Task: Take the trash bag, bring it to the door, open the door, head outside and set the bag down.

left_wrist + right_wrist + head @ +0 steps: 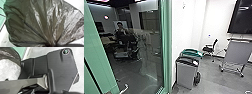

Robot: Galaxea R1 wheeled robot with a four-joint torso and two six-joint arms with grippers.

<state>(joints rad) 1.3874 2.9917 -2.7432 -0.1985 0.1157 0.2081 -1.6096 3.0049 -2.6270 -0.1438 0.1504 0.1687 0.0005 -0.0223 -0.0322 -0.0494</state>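
Observation:
The dark, shiny trash bag (37, 22) spreads large in the left wrist view, its folds drawn together into a tight bunch. At that bunch is my left gripper (51, 45), shut on the gathered plastic. Part of the trash bag (11, 56) also shows in the right wrist view, beside the robot's own dark body. In the head view a green-framed glass door stands close at the left.
A person (121, 31) is visible beyond the glass. Right of the green post (167, 45) stand a grey bin (186, 73) with a dark top and a teal-topped bin (191, 53). Farther back are a black chair (211, 48) and a wheeled stand (236, 53) near a dark screen (241, 17).

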